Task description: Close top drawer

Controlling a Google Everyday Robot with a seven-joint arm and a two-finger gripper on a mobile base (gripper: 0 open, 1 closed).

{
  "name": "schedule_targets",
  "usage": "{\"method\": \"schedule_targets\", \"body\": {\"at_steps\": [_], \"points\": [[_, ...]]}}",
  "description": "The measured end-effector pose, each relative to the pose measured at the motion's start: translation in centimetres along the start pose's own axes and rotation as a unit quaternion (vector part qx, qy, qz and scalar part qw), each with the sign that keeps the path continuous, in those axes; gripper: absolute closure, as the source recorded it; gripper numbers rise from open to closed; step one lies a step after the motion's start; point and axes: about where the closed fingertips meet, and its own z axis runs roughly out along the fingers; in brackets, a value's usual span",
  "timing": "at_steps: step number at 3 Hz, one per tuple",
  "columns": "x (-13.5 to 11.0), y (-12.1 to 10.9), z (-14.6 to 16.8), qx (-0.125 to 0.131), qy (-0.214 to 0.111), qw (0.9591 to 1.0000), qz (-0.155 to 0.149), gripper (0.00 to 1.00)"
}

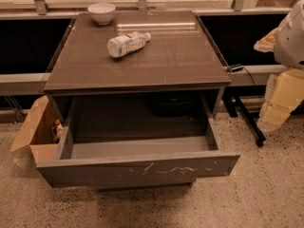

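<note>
Top drawer front nearest, pulled far out, so needs inward push. Claw right of drawer, well apart, likely staged for approach; open.

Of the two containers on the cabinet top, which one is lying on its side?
The white plastic bottle, cap pointing right; the white bowl stands upright near the back edge. The gripper hangs right of the cabinet.
</note>
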Motion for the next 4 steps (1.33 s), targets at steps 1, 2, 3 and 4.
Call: {"method": "schedule_targets", "body": {"at_steps": [1, 2, 3, 4], "points": [[0.0, 0.0, 0.0, 0.0, 0.0, 1.0, 0.0, 0.0], [-0.3, 1.6, 3.0, -0.015, -0.004, 0.9998, -0.015, 0.0], [-0.8, 4.3, 8.0, -0.044, -0.026, 0.998, -0.037, 0.0], [-1.2, 6.8, 12.2, -0.076, -0.047, 0.9948, -0.049, 0.13]]}}
